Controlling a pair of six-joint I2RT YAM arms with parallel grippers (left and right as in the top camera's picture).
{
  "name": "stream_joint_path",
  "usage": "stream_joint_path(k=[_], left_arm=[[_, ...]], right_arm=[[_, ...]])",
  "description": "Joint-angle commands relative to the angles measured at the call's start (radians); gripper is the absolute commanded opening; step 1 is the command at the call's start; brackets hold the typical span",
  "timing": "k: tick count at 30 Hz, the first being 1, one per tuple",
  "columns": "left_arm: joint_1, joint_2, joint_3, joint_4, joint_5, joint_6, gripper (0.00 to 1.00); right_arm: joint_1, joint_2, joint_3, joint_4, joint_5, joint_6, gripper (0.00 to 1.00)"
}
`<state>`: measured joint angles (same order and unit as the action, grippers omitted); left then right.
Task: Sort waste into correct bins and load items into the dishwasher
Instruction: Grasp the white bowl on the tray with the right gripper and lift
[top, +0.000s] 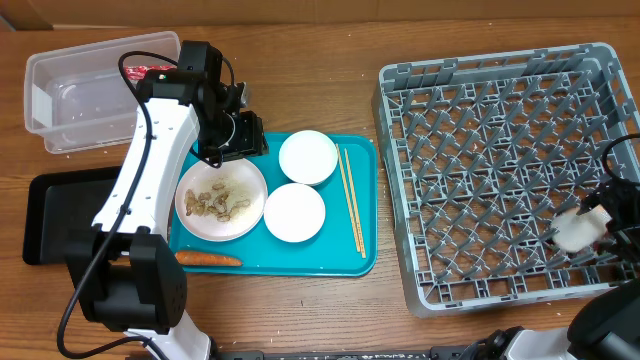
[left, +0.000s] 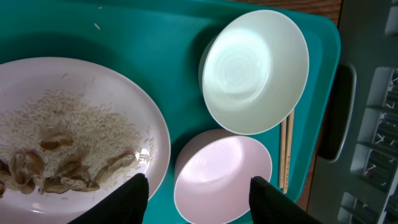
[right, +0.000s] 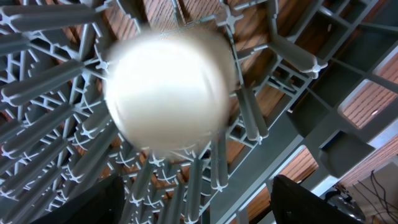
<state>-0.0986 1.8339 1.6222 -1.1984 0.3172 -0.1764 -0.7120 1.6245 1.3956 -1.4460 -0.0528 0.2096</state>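
Jaws apart on left gripper (left: 202, 202), hanging over back edge of teal tray. Just beside: pink bowl, plate (left: 87, 71) of rice and scraps, white bowl (left: 255, 71), chopsticks (left: 287, 155) along tray's right side. Jaws likewise apart on right gripper (right: 199, 202), above blurred white round item (right: 165, 93) dropping into grey dishwasher rack (right: 298, 59). Farther off: carrot (top: 208, 259) at tray's front edge, clear container (top: 80, 90), black bin (top: 50, 215).
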Motion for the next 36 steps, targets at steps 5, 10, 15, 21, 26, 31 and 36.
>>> stream_joint_path(k=[5, 10, 15, 21, 26, 31, 36], left_arm=[[-0.008, -0.036, 0.015, -0.014, -0.033, 0.018, 0.55], [-0.006, -0.036, 0.015, -0.047, -0.146, -0.028, 0.60], [-0.002, -0.036, 0.015, -0.082, -0.293, -0.133, 0.65], [0.056, -0.036, 0.015, -0.125, -0.347, -0.283, 0.73], [0.106, -0.036, 0.015, -0.124, -0.343, -0.303, 0.78], [0.111, -0.036, 0.015, -0.125, -0.343, -0.303, 0.80], [0.103, -0.036, 0.015, -0.125, -0.343, -0.303, 0.80]], right_arm=[[0.032, -0.025, 0.093, 0.000, -0.270, -0.110, 0.77], [0.190, -0.066, 0.225, 0.001, -0.439, -0.182, 0.78], [0.497, -0.072, 0.269, 0.098, -0.457, -0.180, 0.82], [0.882, 0.004, 0.266, 0.285, -0.334, -0.064, 0.82], [1.070, 0.144, 0.266, 0.406, -0.254, -0.021, 0.82], [1.164, 0.325, 0.266, 0.514, -0.156, 0.057, 0.81], [1.178, 0.447, 0.266, 0.592, -0.131, 0.065, 0.72]])
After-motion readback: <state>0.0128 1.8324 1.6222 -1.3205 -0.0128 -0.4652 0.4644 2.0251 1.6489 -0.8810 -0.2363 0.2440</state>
